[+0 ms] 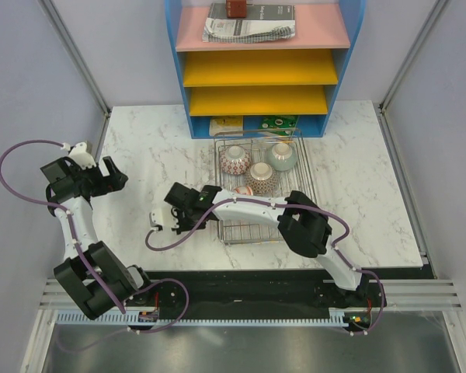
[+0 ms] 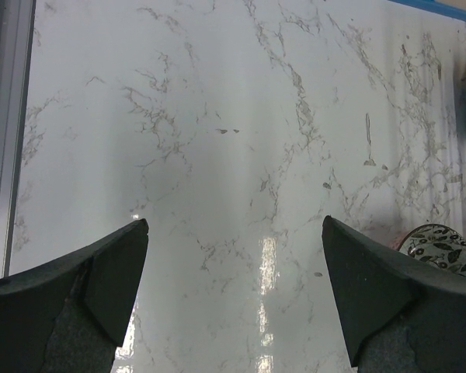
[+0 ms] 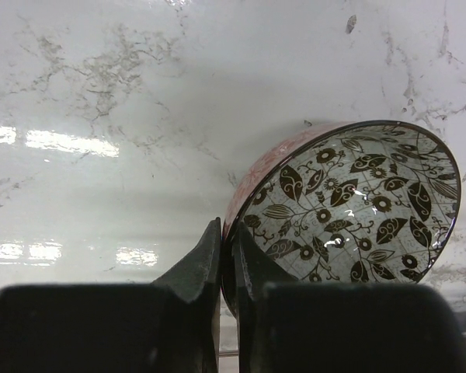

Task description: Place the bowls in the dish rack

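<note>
My right gripper is shut on the rim of the red-orange patterned bowl. The bowl has a black leaf pattern inside and stands on the marble top. In the top view this gripper is left of the dish rack and hides the bowl. The bowl's edge shows in the left wrist view. The rack holds a pale green bowl, a grey-brown bowl, a red-and-white patterned bowl and a fourth bowl half hidden by the arm. My left gripper is open and empty over bare marble.
The blue-framed shelf unit with yellow and pink trays stands behind the rack. Two packets lie in its bottom compartment. A metal frame rail runs along the table's left edge. My right forearm crosses the rack's near left part.
</note>
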Robot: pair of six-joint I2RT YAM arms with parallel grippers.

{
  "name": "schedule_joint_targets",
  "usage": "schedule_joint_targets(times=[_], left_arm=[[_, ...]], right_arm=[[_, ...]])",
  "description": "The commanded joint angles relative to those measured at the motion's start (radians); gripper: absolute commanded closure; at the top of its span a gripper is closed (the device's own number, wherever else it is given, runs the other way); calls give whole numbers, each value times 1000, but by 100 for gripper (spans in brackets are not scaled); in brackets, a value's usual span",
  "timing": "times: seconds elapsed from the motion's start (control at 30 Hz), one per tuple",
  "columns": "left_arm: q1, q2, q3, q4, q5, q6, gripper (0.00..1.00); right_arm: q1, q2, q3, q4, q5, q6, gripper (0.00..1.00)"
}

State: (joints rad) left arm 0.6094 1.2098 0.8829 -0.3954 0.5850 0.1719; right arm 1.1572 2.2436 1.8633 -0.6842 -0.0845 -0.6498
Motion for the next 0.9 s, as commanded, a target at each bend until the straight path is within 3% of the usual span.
schedule_joint_targets(times=[0.0,0.33,0.87], left_arm=[[7,-26,-4,17,33,-28,0],[12,-33,-10,33,12,-37,0],[30,-61,-13,44,4,-46,0]], right_arm=[[12,2,16,-21,-3,-1,100],[12,-61,48,-12,-12,36,100],[-37,-128,186,49,-138,285,100]])
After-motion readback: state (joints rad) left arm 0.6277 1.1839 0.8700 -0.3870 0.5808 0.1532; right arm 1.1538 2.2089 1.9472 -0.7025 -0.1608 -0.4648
